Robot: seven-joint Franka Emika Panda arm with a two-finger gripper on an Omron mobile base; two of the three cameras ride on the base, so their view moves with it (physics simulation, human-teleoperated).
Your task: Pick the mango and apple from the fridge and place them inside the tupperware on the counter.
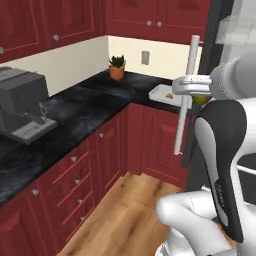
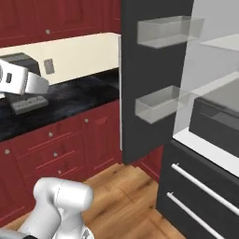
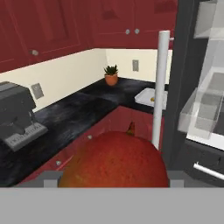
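Mango (image 3: pixel 114 159) sits right at my tool (image 3: pixel 114 181), held between the jaws, red skin bulging up in the hand view. Judged firm and smooth, rounded, somewhat heavy for fruit; grip across the broad middle suits it, since waxy skin could slip under a light pinch. Beyond it, fridge (image 3: pixel 186 83) door edge with its long grey handle (image 3: pixel 160 87). Farther along the worktop (image 3: pixel 83 109) lies the tupperware (image 3: pixel 148 97), something small and orange in it, likely the apple (image 3: pixel 152 99). Potted plant (image 3: pixel 111 75) in the far corner; coffee machine (image 3: pixel 15 113) off left.
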